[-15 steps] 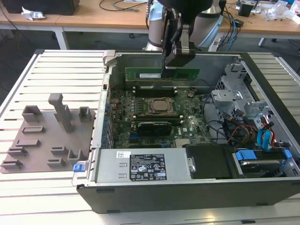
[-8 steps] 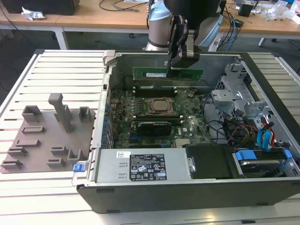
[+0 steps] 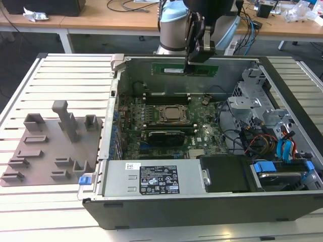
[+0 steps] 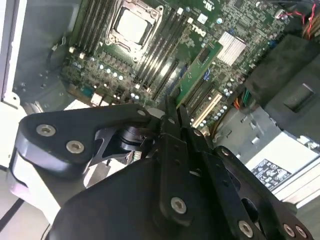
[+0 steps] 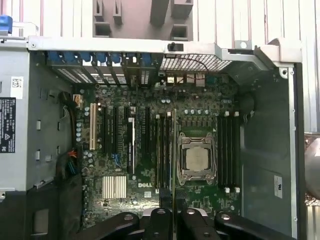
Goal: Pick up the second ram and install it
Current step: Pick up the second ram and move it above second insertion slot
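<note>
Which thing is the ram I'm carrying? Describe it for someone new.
Find the open computer case and, in the exterior view, its far wall. Under the black tool hangs the second ram, gripped by its top edge. It is a long thin green stick in the air, unlike the black memory slots fixed on the motherboard below.

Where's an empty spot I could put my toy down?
On the exterior view's left, the slatted table is bare between the grey fixture tray and the table's far edge, beside the computer case. Inside the case is crowded: motherboard, cables, and the gripper holding the second ram over them.
</note>
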Tool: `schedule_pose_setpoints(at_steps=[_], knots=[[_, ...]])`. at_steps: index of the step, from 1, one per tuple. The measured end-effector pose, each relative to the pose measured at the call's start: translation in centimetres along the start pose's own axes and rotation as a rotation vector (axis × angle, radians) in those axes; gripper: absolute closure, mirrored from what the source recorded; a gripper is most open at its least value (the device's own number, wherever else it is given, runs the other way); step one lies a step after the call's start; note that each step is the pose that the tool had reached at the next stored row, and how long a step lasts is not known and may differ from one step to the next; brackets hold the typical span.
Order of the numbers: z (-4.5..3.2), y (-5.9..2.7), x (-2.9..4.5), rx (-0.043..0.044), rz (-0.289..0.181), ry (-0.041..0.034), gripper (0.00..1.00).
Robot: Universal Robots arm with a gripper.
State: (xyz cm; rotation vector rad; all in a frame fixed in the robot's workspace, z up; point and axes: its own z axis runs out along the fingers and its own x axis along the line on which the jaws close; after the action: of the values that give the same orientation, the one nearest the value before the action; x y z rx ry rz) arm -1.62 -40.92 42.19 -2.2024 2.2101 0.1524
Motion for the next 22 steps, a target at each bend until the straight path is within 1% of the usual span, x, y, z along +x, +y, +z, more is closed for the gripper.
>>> schedule_pose_setpoints(at_steps=[6,8,9,11,12,13,14,16,17,22], knots=[[1.38,-2.04,-1.42,-0.008,0.001,0.0001,0.86],[1.79,-2.63,-1.7,-0.0108,0.001,0.0,0.86],[2.09,-3.09,-1.9,-0.0134,0.001,0.0,0.86],[2.42,-3.43,-2.08,-0.0153,0.001,0.0001,0.86],[2.81,-3.64,-2.2,-0.0166,0.001,-0.0001,0.86],[3.37,-3.73,-2.29,-0.0176,0.002,0.0,0.86],[3.59,-3.75,-2.28,-0.0176,0.001,0.0,0.86],[3.85,-3.72,-2.04,-0.0176,0.001,0.0001,0.86],[4.09,-3.59,-1.99,-0.0176,0.001,-0.0002,0.86],[6.08,-3.6,-1.75,-0.0177,0.001,-0.0003,0.86]])
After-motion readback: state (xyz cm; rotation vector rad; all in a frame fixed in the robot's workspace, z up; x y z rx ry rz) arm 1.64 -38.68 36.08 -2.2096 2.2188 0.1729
